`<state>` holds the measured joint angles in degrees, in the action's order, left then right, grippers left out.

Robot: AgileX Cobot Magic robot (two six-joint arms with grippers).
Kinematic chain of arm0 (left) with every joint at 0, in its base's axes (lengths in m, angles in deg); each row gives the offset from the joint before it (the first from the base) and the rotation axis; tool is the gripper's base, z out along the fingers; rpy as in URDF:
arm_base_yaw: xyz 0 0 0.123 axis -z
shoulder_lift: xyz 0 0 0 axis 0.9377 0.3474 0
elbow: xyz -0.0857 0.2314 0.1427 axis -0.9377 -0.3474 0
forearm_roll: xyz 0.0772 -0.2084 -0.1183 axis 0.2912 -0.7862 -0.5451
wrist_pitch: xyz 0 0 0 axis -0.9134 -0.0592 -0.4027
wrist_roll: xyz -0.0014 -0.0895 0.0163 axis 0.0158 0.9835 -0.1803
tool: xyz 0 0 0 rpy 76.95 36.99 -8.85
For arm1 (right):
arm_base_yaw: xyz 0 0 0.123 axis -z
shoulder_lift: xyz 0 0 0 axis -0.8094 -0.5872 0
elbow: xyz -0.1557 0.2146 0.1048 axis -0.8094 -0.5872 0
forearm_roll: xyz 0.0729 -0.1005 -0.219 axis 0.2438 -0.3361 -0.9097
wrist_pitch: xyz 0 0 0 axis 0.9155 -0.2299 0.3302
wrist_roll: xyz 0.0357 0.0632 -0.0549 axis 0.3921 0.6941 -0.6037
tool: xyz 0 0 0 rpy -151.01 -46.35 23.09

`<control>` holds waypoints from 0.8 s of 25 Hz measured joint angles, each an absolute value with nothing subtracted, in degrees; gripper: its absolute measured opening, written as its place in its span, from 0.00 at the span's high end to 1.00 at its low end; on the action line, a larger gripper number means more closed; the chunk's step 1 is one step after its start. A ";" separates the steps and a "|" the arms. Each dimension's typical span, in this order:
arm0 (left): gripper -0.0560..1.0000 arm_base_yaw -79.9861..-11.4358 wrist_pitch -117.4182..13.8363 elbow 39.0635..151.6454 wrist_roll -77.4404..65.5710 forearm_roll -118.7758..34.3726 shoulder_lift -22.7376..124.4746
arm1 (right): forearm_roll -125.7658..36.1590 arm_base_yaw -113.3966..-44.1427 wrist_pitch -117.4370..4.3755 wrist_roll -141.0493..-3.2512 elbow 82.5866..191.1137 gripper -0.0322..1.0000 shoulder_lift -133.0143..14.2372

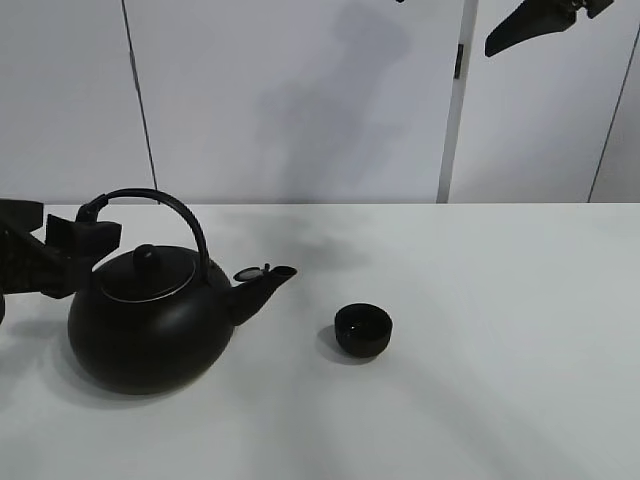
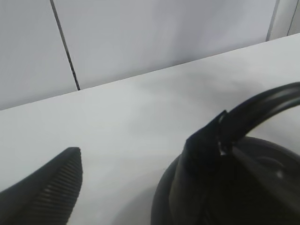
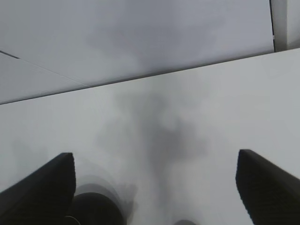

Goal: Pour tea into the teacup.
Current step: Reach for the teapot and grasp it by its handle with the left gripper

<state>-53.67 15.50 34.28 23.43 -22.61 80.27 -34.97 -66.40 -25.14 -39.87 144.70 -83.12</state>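
A small matte black teacup (image 1: 362,330) stands on the white table (image 1: 500,350), just right of the middle. To its left sits a big round black kettle (image 1: 150,320), upright, its spout (image 1: 265,280) pointing at the cup. No tea shows. My left gripper (image 1: 82,236) is at the rear foot of the kettle's arched handle (image 2: 262,105). It is open: one ribbed finger (image 2: 47,197) stands well clear of the handle. My right gripper (image 3: 154,168) hangs high above the table at the back right (image 1: 540,25), open and holding nothing.
A pale panelled wall (image 1: 300,100) runs behind the table. White tabletop spreads to the right of the cup and in front of it. In the right wrist view a blurred dark shape (image 3: 96,206) lies far below between the fingers.
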 joint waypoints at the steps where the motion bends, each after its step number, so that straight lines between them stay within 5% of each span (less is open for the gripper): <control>1: 0.40 -53.80 15.50 34.28 23.70 -22.57 80.31 | -34.97 -66.40 -25.14 -39.87 144.70 0.35 -83.12; 20: 0.40 -53.80 13.36 36.61 24.80 -22.04 80.31 | -34.97 -66.40 -25.14 -39.87 144.70 0.35 -83.12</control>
